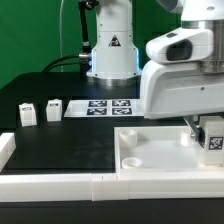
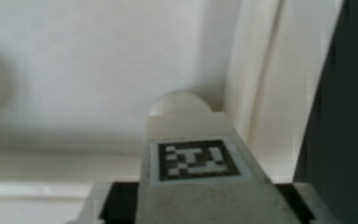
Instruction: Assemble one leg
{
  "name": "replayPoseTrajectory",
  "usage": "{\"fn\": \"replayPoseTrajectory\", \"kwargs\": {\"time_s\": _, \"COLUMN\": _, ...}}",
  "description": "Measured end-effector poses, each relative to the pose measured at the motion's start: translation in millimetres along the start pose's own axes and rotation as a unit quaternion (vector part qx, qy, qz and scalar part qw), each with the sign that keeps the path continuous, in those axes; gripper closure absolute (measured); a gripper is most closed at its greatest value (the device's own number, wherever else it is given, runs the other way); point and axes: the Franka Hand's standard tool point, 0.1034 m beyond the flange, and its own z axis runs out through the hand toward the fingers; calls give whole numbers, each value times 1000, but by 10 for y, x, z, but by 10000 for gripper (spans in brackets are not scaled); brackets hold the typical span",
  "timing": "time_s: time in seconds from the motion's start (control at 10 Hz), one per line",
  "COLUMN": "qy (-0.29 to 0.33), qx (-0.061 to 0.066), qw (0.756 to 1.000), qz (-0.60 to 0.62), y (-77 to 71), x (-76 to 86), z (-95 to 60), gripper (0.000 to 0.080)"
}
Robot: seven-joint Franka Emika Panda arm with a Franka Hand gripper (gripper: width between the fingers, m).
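Beneath the gripper [image 1: 212, 150] lies the tray panel [image 1: 160, 155], the largest part on the table, a white square with a raised rim and corner recesses. The gripper hangs over the panel's corner nearest the exterior view's right. The marker board [image 1: 108, 105] lies well beyond the gripper, toward the arm's base.

Two loose legs [image 1: 40, 111] stand well apart from the gripper, toward the exterior view's left, and are not involved at this moment.

The leg [image 2: 197, 150] in work sits between the fingers [image 2: 114, 200], with its tagged face toward the wrist camera. The jaws are clamped on its two sides. Its long axis runs out from the gripper toward the panel, rounded end leading. That end lies just beside the panel's rim wall [image 2: 261, 90], close to the corner.

Judgement: the coming move is to turn the leg about this axis in the corner hole, which neither view shows clearly.
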Motion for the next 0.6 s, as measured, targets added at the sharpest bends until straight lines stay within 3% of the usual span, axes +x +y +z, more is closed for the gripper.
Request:
{"fn": "replayPoseTrajectory", "kwargs": {"time_s": 0.2, "qy": 0, "qx": 0, "qw": 989, "qz": 147, "y": -19, "x": -6, "z": 0, "gripper": 508}}
{"fn": "replayPoseTrajectory", "kwargs": {"time_s": 0.6, "qy": 6, "qx": -11, "qw": 906, "qz": 423, "y": -35, "x": -16, "z": 7, "gripper": 507}}
